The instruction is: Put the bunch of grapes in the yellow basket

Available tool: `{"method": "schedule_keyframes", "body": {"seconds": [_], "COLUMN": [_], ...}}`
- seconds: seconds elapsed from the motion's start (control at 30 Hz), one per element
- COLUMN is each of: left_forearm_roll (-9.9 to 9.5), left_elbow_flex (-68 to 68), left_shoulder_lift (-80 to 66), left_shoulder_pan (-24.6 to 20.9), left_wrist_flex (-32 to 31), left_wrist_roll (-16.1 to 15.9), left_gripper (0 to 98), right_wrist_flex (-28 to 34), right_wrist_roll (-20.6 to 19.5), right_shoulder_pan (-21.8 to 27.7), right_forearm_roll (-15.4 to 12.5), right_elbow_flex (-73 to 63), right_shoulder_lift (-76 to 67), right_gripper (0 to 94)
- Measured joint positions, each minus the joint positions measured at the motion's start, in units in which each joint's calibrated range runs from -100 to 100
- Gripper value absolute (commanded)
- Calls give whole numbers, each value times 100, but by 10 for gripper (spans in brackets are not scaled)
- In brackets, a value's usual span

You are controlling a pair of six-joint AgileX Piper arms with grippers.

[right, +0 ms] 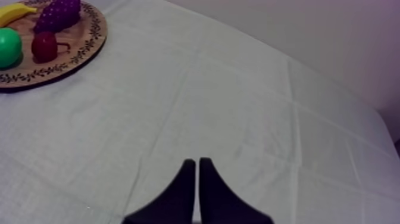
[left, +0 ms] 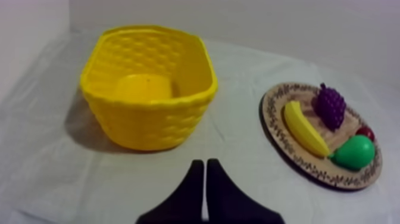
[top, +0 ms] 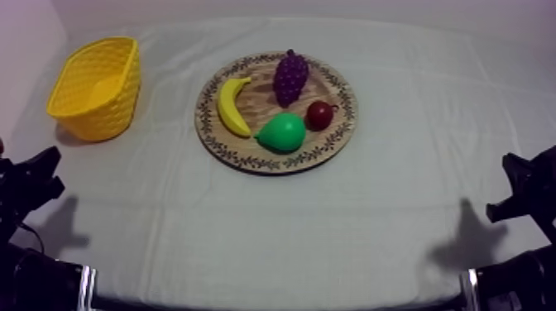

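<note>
A purple bunch of grapes (top: pixel 290 76) (left: pixel 331 106) (right: pixel 58 14) lies at the far side of the round wooden board (top: pixel 341 124) (left: pixel 275 128) (right: pixel 83 50) in the middle of the table. The yellow basket (top: pixel 96 86) (left: pixel 149 89) stands at the far left with nothing in it. My left gripper (top: pixel 37 178) (left: pixel 205 170) is raised at the left, shut on nothing, in front of the basket. My right gripper (top: pixel 517 186) (right: pixel 197 167) is raised at the right, shut on nothing, over bare cloth.
On the board also lie a banana (top: pixel 231 106) (left: pixel 304 127), a green pear (top: pixel 282 132) (left: pixel 355 152) (right: pixel 8 47) and a small red fruit (top: pixel 320 114) (right: pixel 44 46). Bare cloth lies between board and basket and along the table's front.
</note>
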Motion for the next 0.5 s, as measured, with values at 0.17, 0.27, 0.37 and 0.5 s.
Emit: {"method": "schedule_keyframes", "body": {"seconds": [0.17,0.27,0.37,0.5], "left_forearm_roll": [-3,50,123,180], "left_elbow_flex": [-352,-710,-1254,-2006], "left_shoulder_lift": [670,1238,1843,2706], "left_shoulder_pan": [253,470,648,834], "left_wrist_flex": [118,227,434,732], "left_wrist_roll": [142,109,-69,-183], "left_gripper": [0,0,0,0], "right_wrist_flex": [0,0,0,0], "right_wrist_roll": [10,10,10,12], "right_shoulder_pan": [0,0,0,0], "right_forearm_roll": [0,0,0,0], "right_elbow_flex": [0,0,0,0], "right_shoulder_lift": [0,0,0,0], "right_gripper": [3,3,3,3]}}
